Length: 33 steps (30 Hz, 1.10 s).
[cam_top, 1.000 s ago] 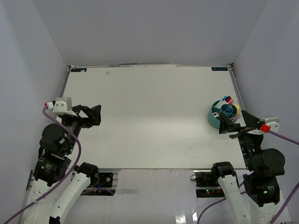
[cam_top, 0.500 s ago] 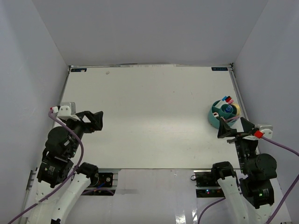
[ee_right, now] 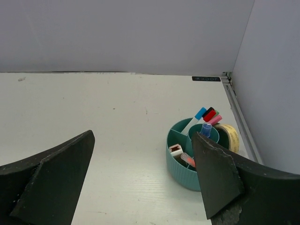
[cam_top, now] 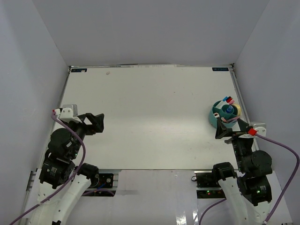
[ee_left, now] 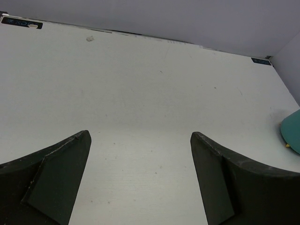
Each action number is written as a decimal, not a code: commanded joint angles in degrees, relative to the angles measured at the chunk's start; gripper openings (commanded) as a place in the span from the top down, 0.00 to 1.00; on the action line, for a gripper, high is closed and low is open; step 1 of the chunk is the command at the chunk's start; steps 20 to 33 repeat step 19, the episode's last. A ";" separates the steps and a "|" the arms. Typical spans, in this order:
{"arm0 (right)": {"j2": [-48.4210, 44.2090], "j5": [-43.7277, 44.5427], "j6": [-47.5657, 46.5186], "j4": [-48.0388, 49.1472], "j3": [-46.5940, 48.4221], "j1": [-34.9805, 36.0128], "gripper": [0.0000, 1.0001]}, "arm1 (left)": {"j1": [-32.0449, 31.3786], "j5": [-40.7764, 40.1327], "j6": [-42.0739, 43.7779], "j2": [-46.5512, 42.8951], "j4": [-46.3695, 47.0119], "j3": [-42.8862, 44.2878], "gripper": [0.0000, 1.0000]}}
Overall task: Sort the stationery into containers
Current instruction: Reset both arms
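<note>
A: So, where's the stationery?

B: All in the teal organiser bowl (ee_right: 180, 174), at the far right of the table (cam_top: 140, 108), close to the right wall. It's round, w/ inner dividers around a centre cup.

A: Contents?

B: Pens (ee_right: 206, 115) stand tilted at the back, caps up: blue, red, pink. A green cap barely shows. The blue-capped bottle (ee_right: 206, 130) sits in the centre cup. The yellowish tape ring (ee_right: 229, 137) stands on edge at the bowl's right side; can't tell if it's fully inside a compartment. The small pinkish eraser (ee_right: 187, 160) lies in a front compartment, and a small white block (ee_right: 176, 150) is in the one to its left.

A: And the arms?

B: Right end effector (ee_right: 143, 136): fingers spread wide, nothing btwn them, hovering on the near side of the bowl, not touching it. Left end effector (ee_left: 139, 136): fingers also wide apart, holding nothing, over the left part of the table, well apart from the bowl. Only a sliver of teal shows at the right border of the left wrist view.
</note>
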 commanded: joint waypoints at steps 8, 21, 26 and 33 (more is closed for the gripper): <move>-8.49 1.23 -1.01 2.03 -2.45 0.37 0.10 | -0.12 0.76 -1.06 0.32 0.84 -1.39 0.02; -8.31 0.01 -1.01 2.73 -3.15 0.37 0.10 | -0.12 0.94 -1.15 0.49 1.10 -2.35 0.02; -8.31 0.01 -1.01 2.73 -3.15 0.37 0.10 | -0.12 0.94 -1.15 0.49 1.10 -2.35 0.02; -8.31 0.01 -1.01 2.73 -3.15 0.37 0.10 | -0.12 0.94 -1.15 0.49 1.10 -2.35 0.02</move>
